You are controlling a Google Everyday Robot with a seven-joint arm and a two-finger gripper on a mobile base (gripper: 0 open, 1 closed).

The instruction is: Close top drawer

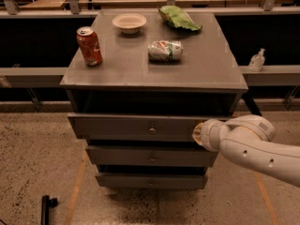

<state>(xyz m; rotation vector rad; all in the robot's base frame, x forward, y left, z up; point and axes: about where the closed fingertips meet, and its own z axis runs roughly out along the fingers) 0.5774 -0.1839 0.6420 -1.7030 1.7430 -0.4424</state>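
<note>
The top drawer [126,126] is a wide grey front with a small round knob [152,131]. It stands pulled out a short way from the grey cabinet [154,69], with a dark gap above it. My gripper [197,134] is at the end of the white arm [253,146], pressed against the right part of the drawer front. The fingers are closed at the end of the wrist.
On the cabinet top stand a red soda can [89,46], a white bowl [129,22], a green chip bag [179,18] and a lying can [165,50]. Two lower drawers [150,157] sit below. A small bottle [256,61] stands on a ledge at right. A black object [45,209] lies on the floor.
</note>
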